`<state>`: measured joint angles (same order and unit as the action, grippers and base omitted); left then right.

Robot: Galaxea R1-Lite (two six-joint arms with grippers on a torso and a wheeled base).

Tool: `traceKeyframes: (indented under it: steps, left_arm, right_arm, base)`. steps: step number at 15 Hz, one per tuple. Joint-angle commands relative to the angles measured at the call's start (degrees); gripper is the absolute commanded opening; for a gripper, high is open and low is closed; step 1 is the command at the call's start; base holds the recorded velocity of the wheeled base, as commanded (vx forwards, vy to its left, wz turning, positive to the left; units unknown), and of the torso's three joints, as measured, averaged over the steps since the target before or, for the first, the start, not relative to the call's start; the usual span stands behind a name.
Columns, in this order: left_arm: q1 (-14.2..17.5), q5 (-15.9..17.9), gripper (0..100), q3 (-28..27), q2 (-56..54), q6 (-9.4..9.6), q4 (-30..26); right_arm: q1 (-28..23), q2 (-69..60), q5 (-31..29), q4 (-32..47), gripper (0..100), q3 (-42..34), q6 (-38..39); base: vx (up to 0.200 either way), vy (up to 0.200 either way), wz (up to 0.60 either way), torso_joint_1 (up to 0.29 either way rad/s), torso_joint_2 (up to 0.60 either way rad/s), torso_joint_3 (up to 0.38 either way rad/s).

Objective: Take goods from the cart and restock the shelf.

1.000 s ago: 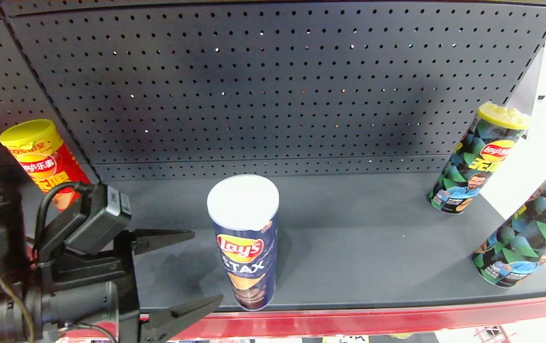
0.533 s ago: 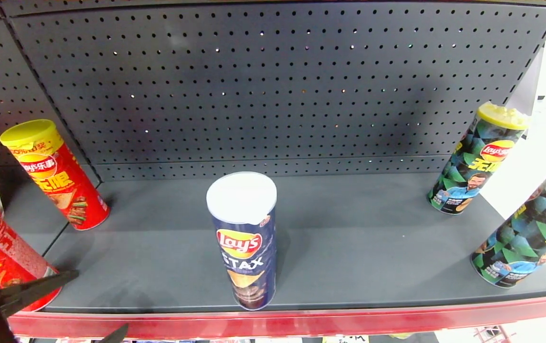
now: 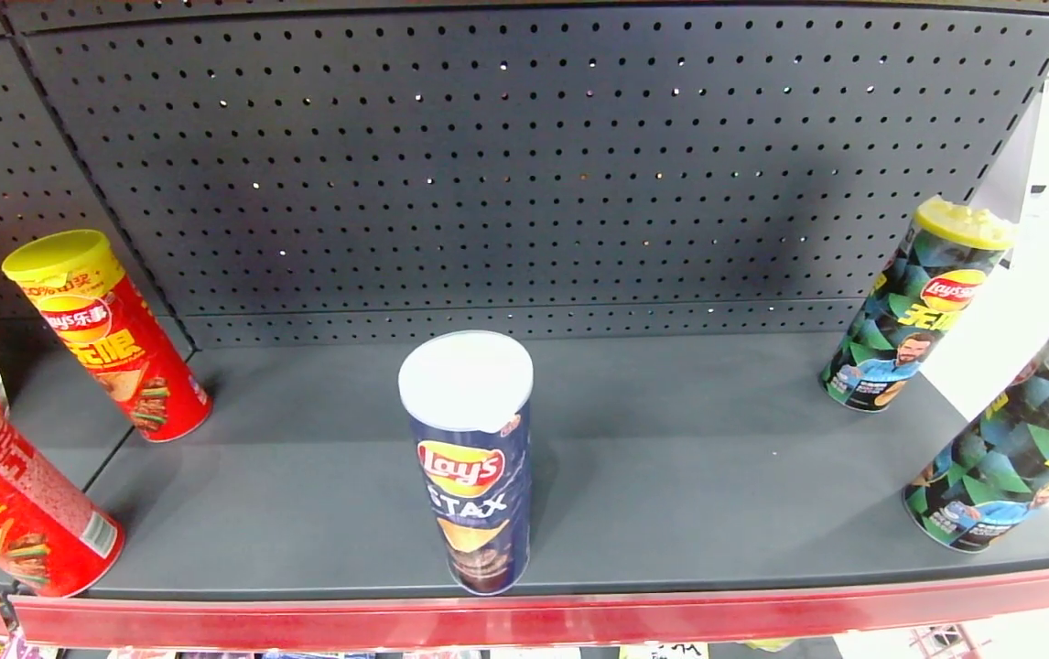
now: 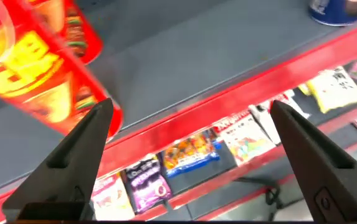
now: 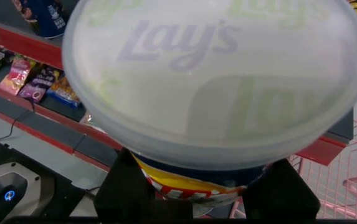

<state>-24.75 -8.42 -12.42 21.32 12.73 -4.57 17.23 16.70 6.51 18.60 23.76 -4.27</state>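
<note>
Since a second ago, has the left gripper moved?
Yes. The left gripper backed away leftward from the blue can, past the red shelf edge.

Shelf can (image 3: 477,494) navy, white-lidded — held can (image 5: 190,180) seemingly navy with yellow-red, lid translucent.

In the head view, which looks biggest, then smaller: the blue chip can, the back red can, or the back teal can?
1. Dark blue tube, white lid: largest, though nearest the camera.
2. Back-left red tube with yellow lid and back-right teal patterned tube with yellow lid: look alike, no ranking.
</note>
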Motion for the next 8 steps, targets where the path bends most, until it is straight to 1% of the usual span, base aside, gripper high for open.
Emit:
traceKeyframes:
  steps: [1, 5, 8]
  left_arm:
    - [0.0, -1.2, 100, 0.4, -1.5, 0.02, -0.2]
    - [0.0, -1.3, 100, 0.2, -1.6, 0.11, -0.1]
    - [0.0, -1.2, 100, -0.1, -1.7, 0.11, -0.1]
  right_arm:
    - [0.0, 0.0, 0.0, -0.1, 0, 0.1, 0.0]
    - [0.0, -0.3, 0.0, 0.0, 0, 0.1, 0.0]
    - [0.0, -0.4, 0.0, 0.0, 0, 0.1, 0.0]
  base:
    - [-0.2, 0.0, 0.0, 0.012, 0.0, 0.007]
    - [-0.2, 0.0, 0.0, 0.002, 0.0, 0.001]
    - [0.0, 0.0, 0.0, 0.0, 0.0, 0.0]
